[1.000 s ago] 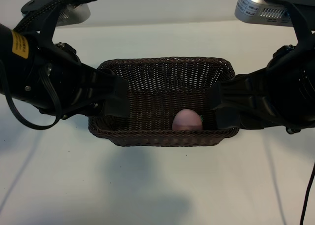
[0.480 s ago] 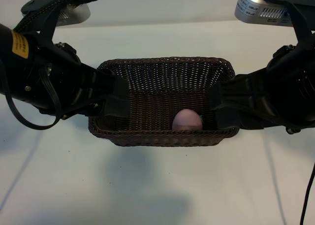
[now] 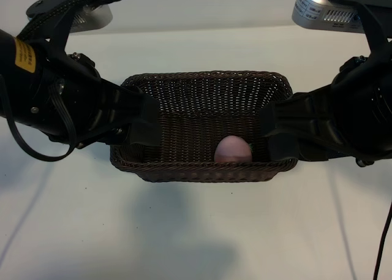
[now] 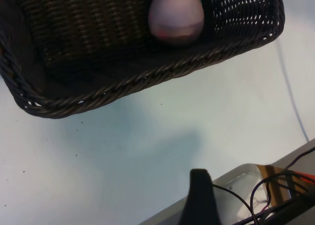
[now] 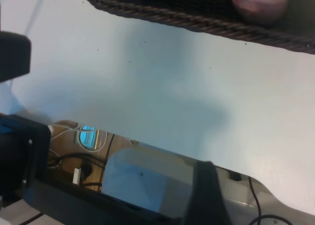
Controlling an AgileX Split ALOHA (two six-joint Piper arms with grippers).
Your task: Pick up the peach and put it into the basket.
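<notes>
- The peach point(image 3: 233, 149) is already sitting inside the basket point(image 3: 202, 84), down by the near wall, a bit right of centre.
- Left gripper point(image 3: 144, 117) is spread, nothing in it, at the basket's left end.
- Right gripper point(image 3: 278, 130) is spread too, empty, at the right end.
- Looks basically done to me; only backing the arms off the worktop point(image 3: 196, 231) is left.

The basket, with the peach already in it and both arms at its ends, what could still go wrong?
The left gripper and right gripper hang well above the ends of the basket; pulling back shouldn't drag or tip it. The peach rests against the near wall, so a jolt might roll it, though the rim would probably hold it in.
</notes>
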